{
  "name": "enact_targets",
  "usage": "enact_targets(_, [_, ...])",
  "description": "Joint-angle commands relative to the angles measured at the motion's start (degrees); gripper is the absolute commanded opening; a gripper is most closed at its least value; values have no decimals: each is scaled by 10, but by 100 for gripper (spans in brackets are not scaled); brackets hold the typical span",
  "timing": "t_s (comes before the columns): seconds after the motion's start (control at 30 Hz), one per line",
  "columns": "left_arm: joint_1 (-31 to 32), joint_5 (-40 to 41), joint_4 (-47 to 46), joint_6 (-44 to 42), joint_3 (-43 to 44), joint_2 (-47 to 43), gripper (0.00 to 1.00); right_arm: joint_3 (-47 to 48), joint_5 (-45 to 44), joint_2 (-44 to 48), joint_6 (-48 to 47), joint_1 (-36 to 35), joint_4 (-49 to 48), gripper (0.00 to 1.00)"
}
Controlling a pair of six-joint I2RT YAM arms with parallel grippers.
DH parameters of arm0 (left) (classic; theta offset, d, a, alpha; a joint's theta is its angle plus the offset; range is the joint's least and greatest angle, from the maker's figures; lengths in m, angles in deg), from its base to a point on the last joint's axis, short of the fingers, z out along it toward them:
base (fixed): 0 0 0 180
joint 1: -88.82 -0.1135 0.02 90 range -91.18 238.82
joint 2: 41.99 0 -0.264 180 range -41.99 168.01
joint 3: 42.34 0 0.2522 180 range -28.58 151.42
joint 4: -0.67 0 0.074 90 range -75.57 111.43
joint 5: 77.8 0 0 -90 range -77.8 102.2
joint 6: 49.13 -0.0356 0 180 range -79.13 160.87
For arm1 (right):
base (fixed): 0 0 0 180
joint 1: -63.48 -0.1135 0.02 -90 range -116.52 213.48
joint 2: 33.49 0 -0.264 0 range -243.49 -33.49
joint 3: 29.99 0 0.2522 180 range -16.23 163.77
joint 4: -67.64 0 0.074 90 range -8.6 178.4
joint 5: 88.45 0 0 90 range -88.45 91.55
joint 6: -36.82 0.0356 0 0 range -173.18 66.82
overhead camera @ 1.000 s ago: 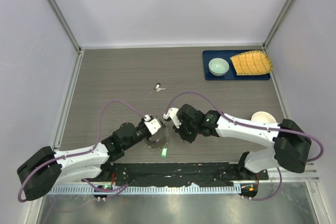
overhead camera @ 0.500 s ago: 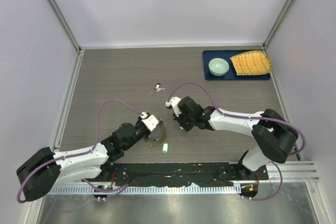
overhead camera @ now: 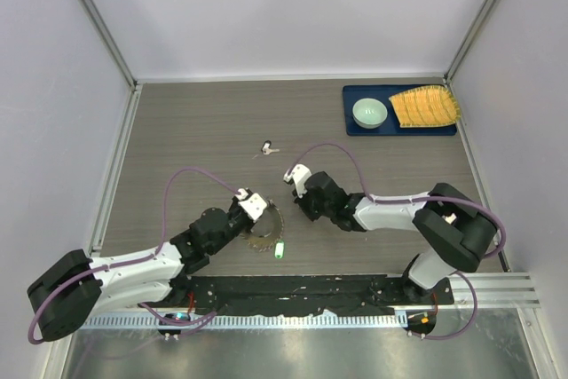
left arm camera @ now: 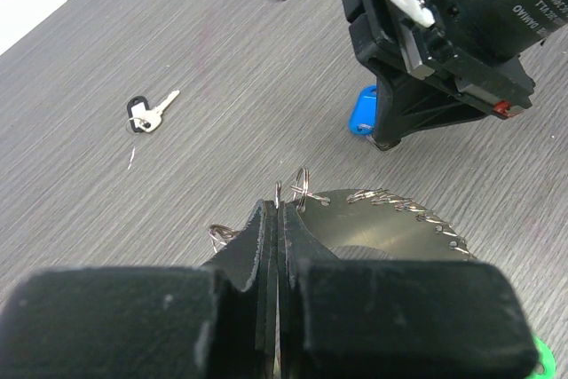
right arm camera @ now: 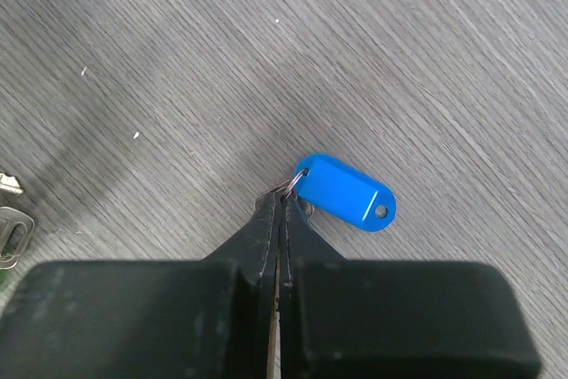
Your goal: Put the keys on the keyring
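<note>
Keyring (left arm camera: 390, 224) is sitting at the left claw (left arm camera: 277, 212), whose fingers are pressing together on its far rim, with the green key (overhead camera: 280, 250) lying just right of that claw, while the right claw (right arm camera: 282, 206), just ahead, is pinching the blue key (right arm camera: 344, 193) by its small ring.

Small white print on the black motor housing (left arm camera: 497, 15) is illegible.
</note>
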Motion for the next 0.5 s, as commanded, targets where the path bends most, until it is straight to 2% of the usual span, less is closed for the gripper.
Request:
enact_targets(0.0, [2, 11, -33, 7, 1, -4, 0, -45, -34, 15, 27, 3, -77, 4])
enact_targets(0.2, [2, 13, -34, 11, 1, -8, 0, -60, -56, 79, 68, -6, -68, 17])
enact_targets(0.3, [2, 20, -34, 14, 0, -10, 0, -53, -80, 118, 90, -11, -53, 35])
enact_targets(0.33, [2, 20, -34, 15, -1, -14, 0, -53, -86, 127, 93, -13, -53, 45])
enact_targets(0.43, [2, 25, -32, 19, -1, -20, 0, -50, -113, 146, 98, -21, -52, 57])
enact_targets(0.47, [2, 27, -32, 20, -1, -23, 0, -49, -121, 144, 97, -24, -53, 58])
